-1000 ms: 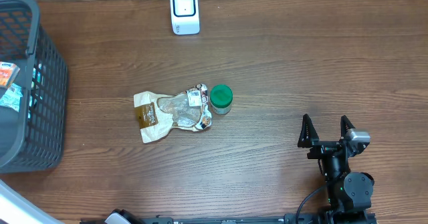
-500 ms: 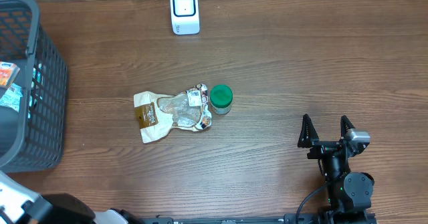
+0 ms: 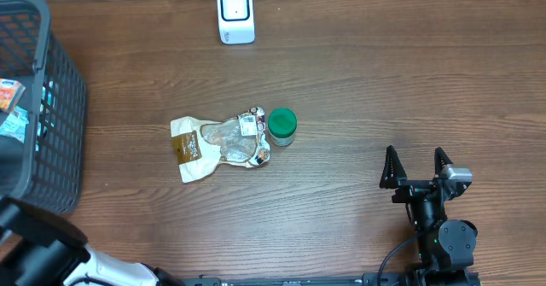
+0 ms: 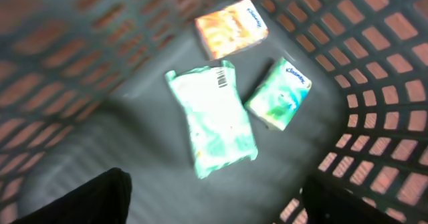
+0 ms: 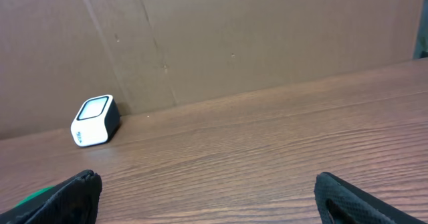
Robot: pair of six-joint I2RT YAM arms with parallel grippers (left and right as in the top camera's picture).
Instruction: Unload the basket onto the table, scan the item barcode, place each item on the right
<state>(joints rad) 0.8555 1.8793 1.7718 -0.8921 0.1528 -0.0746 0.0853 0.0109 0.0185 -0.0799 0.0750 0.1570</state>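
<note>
Basket point(image 4: 374, 50): orange Kleenex pack point(image 4: 231, 27) | green Kleenex pack point(image 4: 277, 93) | mint pouch point(image 4: 212, 124), barcode point(image 4: 219, 81) up | left fingers point(image 4: 80, 200) spread | right fingers point(image 3: 391, 168) spread

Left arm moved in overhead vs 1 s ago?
Yes. The left arm has come in from the bottom edge, up and left toward the basket.

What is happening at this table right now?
The left gripper is open above the inside of the basket, over a pale green packet with a barcode; it holds nothing. The right gripper stands open, away from everything. The scanner sits at the far edge, with no item near it.
</note>
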